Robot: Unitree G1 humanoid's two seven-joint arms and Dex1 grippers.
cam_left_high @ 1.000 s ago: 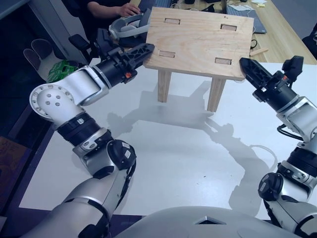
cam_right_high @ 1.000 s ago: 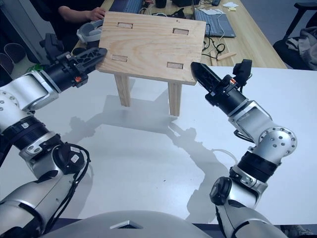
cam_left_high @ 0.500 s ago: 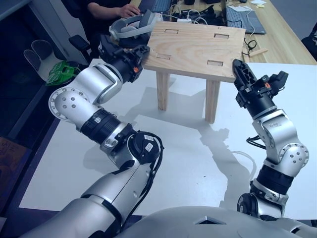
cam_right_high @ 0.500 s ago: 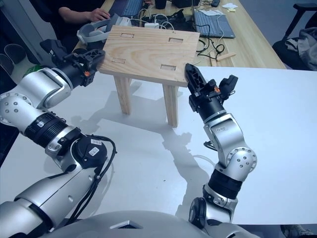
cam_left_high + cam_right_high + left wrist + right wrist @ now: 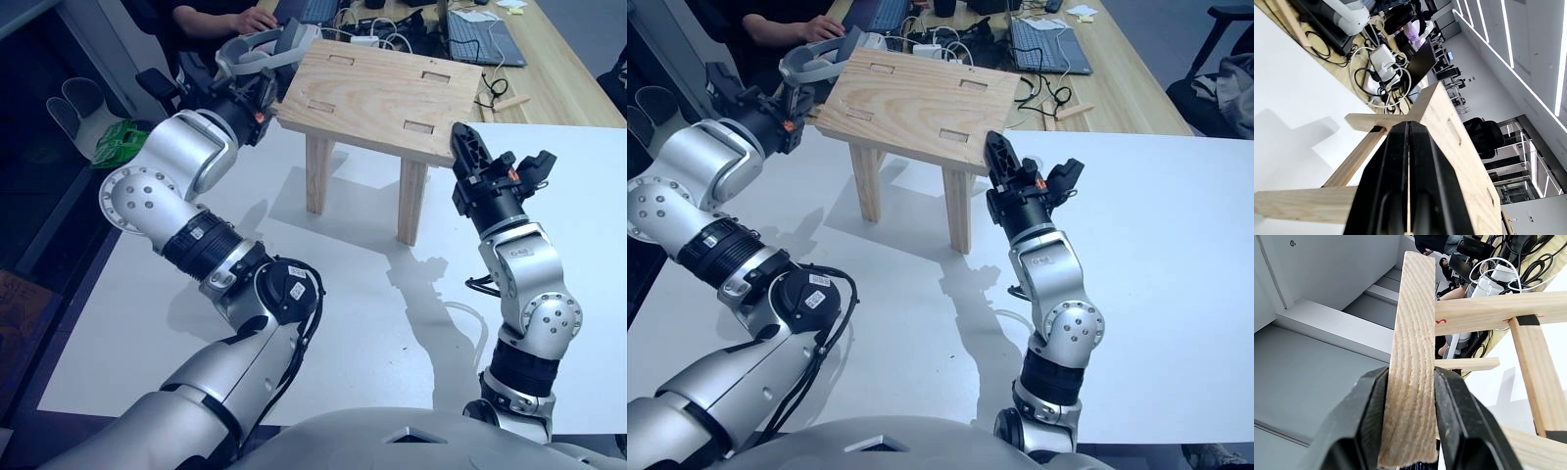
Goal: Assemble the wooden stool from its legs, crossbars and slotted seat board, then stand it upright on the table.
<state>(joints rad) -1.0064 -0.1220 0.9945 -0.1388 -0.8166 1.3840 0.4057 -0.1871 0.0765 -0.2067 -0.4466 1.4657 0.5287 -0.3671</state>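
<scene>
Seat board [image 5: 377,83] between left gripper [image 5: 265,106] and right gripper [image 5: 458,137]

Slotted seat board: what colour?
The seat board is pale, unpainted wood with visible grain. It shows best in the right eye view.

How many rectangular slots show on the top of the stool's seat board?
4 slots, one near each corner of the seat board: far left, far right, near left, near right. None seems hidden.
</scene>
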